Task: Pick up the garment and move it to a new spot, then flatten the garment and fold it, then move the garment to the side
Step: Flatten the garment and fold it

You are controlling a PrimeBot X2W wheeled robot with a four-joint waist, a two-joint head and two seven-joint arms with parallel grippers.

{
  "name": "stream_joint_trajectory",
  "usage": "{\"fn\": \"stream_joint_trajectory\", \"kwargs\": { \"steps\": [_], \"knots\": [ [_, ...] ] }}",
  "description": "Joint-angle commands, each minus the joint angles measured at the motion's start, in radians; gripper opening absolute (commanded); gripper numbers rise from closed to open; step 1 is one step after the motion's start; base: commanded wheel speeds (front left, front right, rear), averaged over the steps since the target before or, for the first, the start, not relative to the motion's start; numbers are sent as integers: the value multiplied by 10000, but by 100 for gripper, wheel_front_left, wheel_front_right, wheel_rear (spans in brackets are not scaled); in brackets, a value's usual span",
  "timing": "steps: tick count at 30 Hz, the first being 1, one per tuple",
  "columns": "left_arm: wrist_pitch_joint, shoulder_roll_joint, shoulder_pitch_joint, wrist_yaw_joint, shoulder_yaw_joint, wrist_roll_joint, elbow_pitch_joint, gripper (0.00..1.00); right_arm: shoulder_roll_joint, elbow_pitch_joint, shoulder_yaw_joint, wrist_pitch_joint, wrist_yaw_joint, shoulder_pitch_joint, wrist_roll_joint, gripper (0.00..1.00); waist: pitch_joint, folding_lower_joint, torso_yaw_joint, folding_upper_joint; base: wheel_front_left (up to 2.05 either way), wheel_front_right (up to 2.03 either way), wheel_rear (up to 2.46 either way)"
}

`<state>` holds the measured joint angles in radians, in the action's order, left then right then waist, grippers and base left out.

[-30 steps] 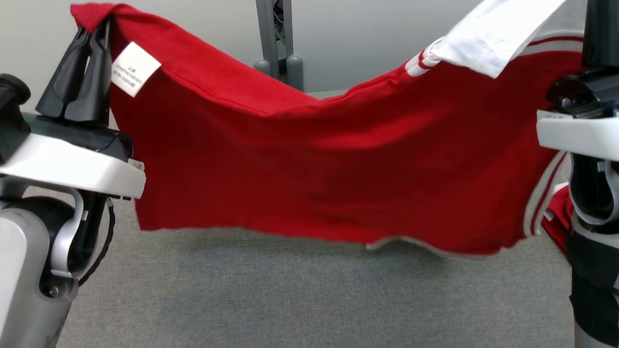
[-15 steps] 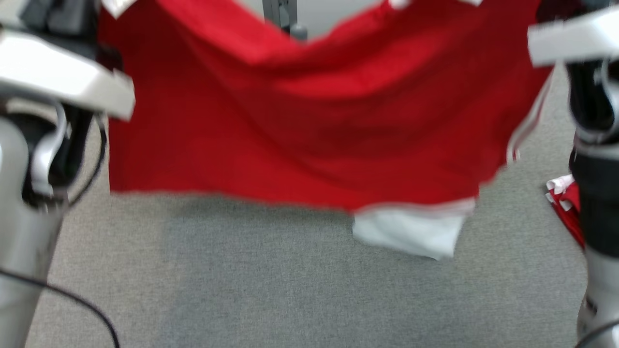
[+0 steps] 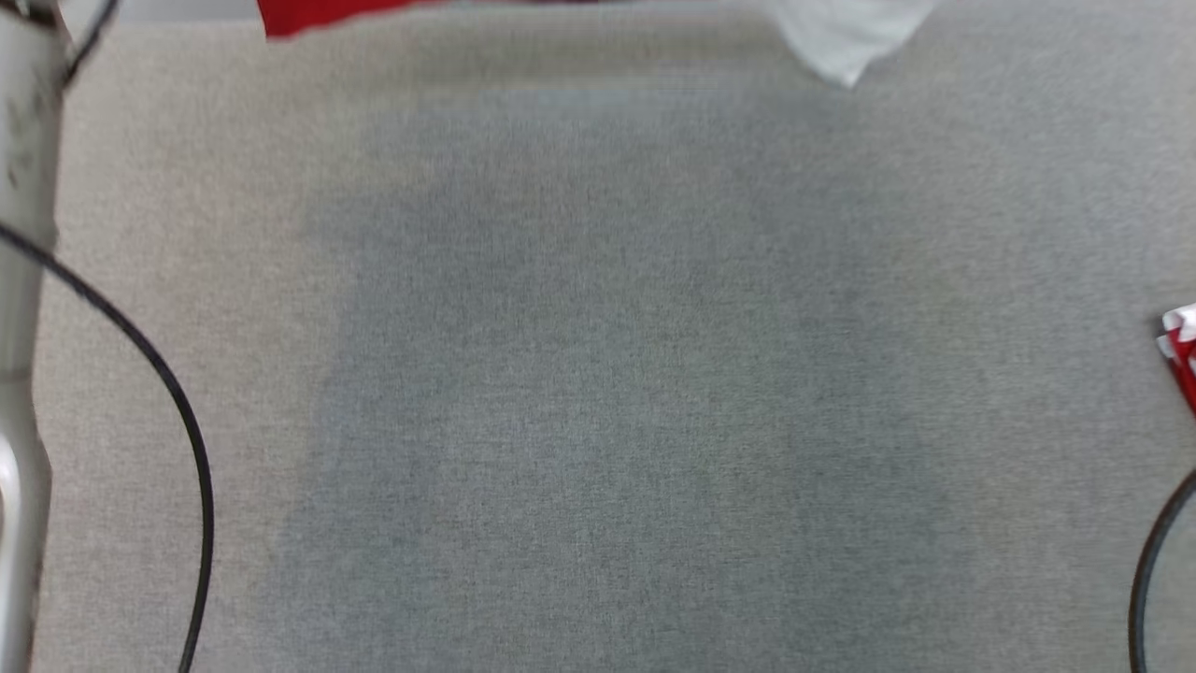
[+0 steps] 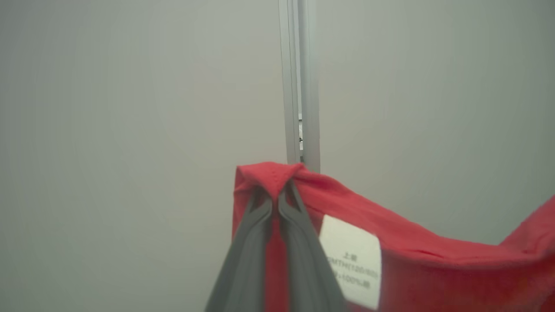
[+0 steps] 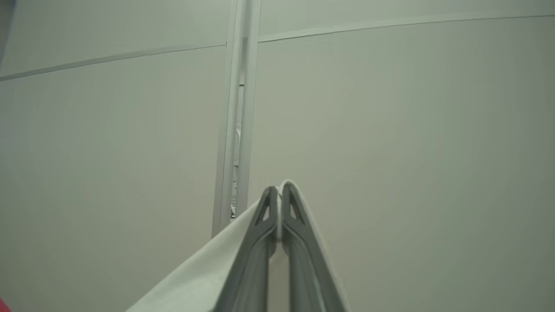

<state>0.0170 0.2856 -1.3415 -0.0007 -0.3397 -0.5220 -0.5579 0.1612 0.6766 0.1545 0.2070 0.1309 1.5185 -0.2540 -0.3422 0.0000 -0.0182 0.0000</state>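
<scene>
The garment is red with white trim, held up in the air. In the head view its red lower hem [image 3: 318, 15] and a hanging white flap [image 3: 846, 37] show along the top edge. The left wrist view has my left gripper [image 4: 276, 199] shut on a red corner of the garment [image 4: 433, 273], with a white care label [image 4: 350, 260] beside the fingers. My right gripper [image 5: 279, 195] is shut on a white part of the garment [image 5: 204, 277], seen in the right wrist view. Both grippers point at a pale wall.
Grey carpet [image 3: 598, 374] spreads below. A black cable [image 3: 177, 411] curves along the left beside my pale left arm [image 3: 23, 280]; another cable [image 3: 1154, 551] shows at the lower right. A red-and-white cloth [image 3: 1182, 360] lies at the right edge. A grey post [image 4: 299, 86] stands against the wall.
The head view has tilted down toward the carpet, so the garment and both arms have slid up and mostly out of it. A white flap has dropped below the red hem.
</scene>
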Motion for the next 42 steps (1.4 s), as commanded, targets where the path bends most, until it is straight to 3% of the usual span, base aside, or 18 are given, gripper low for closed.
{"fn": "stream_joint_trajectory", "kwargs": {
  "steps": [1,9,13,21,29,34,42],
  "knots": [
    [271,-103,-645,-157,58,-38,-705,0,-63,610,94,297,-4,483,46,0,-445,0,-101,0,0,0,0],
    [482,-674,-2004,-932,-79,-390,-3846,0,-463,3019,2,599,-4,1404,68,0,-1431,0,17,0,0,0,0],
    [510,-820,-1972,-1123,-139,-614,-4633,0,-700,3538,241,607,-4,1249,-93,0,-1755,0,79,0,0,0,0],
    [1252,-1134,-845,-1292,-366,-1132,-5401,0,-796,2649,1051,595,-4,-750,-1890,0,-2031,0,6,0,0,0,0],
    [2333,-1027,2174,-1297,-576,-1856,-3997,0,-386,-568,1066,591,-2,-5191,-3938,0,-1329,0,130,0,0,0,0],
    [2465,-739,5078,-1264,-283,-1986,-2063,0,-252,-2576,929,592,-2,-8694,-4580,0,-472,0,235,0,0,0,0],
    [2007,-125,8986,-414,-387,-1900,1153,0,-482,-4281,553,352,-2,-12470,-4812,0,622,0,378,0,0,0,0]
  ]
}}
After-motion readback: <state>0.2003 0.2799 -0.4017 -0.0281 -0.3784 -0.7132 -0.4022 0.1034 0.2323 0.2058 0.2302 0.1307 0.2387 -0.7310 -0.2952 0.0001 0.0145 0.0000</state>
